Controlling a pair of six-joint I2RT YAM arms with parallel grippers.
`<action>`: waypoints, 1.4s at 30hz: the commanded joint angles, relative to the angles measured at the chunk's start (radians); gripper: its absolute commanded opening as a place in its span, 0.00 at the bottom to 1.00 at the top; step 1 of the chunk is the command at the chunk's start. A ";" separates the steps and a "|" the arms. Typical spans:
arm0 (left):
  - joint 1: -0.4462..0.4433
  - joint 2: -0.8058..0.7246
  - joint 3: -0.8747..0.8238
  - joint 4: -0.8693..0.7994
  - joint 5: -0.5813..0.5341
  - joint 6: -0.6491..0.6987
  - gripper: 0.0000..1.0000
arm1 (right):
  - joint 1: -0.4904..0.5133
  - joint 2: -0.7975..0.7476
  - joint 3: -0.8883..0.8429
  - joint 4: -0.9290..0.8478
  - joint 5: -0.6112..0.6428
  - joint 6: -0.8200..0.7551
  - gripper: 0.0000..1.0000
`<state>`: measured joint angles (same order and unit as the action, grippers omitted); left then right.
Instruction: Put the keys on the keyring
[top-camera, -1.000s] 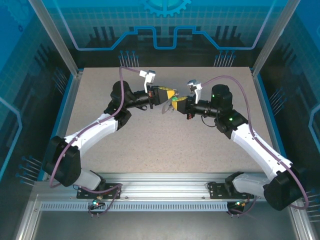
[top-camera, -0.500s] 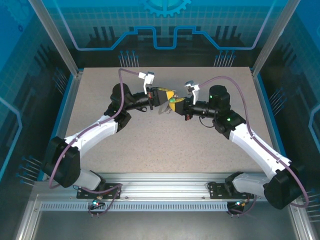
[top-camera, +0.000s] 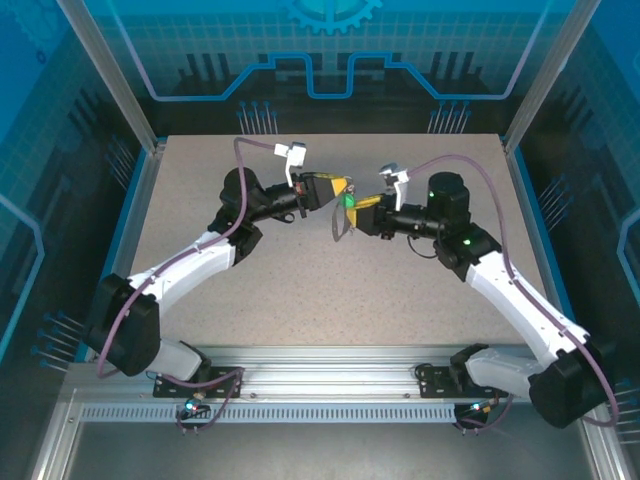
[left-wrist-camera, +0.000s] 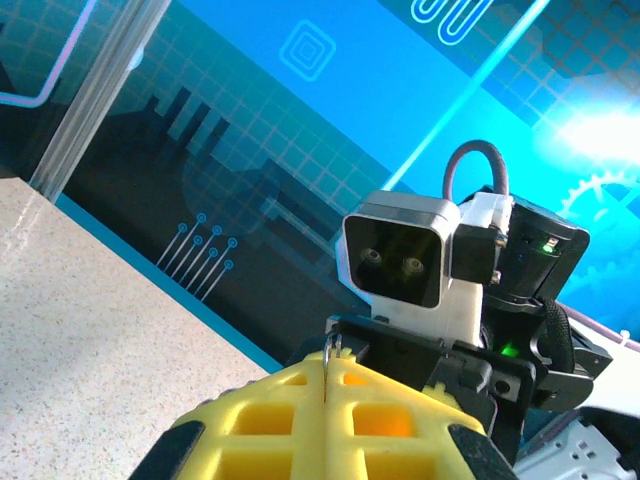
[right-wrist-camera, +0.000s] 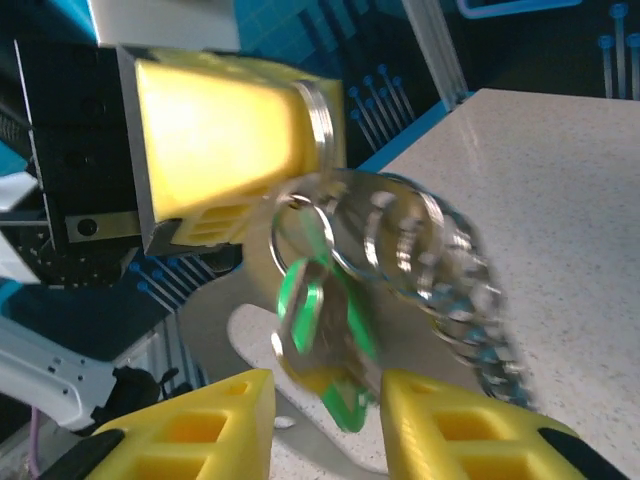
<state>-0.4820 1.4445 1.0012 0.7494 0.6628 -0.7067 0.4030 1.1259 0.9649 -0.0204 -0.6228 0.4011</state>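
Over the table (top-camera: 300, 290), a little toward 12 o'clock from its middle, the 2 grippers meet tip to tip. The left gripper (top-camera: 340, 188) points toward 3 o'clock. The right gripper (top-camera: 354, 207) points toward 9 o'clock and sits slightly to the 5 o'clock side of the left one.

In the left wrist view, the left gripper's 2 yellow fingers (left-wrist-camera: 260, 420) are pressed together. A thin metal edge stands out of the seam between them. The right wrist view shows this to be the keyring (right-wrist-camera: 325, 130), pinched at the tip of the left fingers, with its other silvery loops hanging toward 5 o'clock. A chain (right-wrist-camera: 475, 320) trails from those loops toward 4 o'clock. It is blurred and well above the table.

The key (right-wrist-camera: 305, 305) hangs at 6 o'clock from the pinched ring, with its green head on a small loop. It fills the gap between the right gripper's 2 yellow fingers, which are opening, at 8 and 4 o'clock from it, and do not pinch it. In the top view the key is a green spot at the right fingertips.

The right arm's wrist camera (left-wrist-camera: 403, 260) faces the left wrist view, at 12 o'clock above the left fingers.
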 joint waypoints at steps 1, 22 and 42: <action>-0.007 -0.036 -0.015 0.074 -0.055 -0.009 0.00 | -0.074 -0.095 -0.021 -0.030 -0.028 0.028 0.39; -0.071 -0.047 -0.108 0.189 -0.329 -0.146 0.00 | -0.005 0.056 0.032 0.417 0.192 0.407 0.49; -0.080 -0.031 -0.103 0.196 -0.338 -0.152 0.00 | 0.049 0.118 0.028 0.467 0.175 0.419 0.33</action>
<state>-0.5537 1.4311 0.9001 0.8742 0.3431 -0.8410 0.4389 1.2369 0.9615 0.4023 -0.4450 0.8169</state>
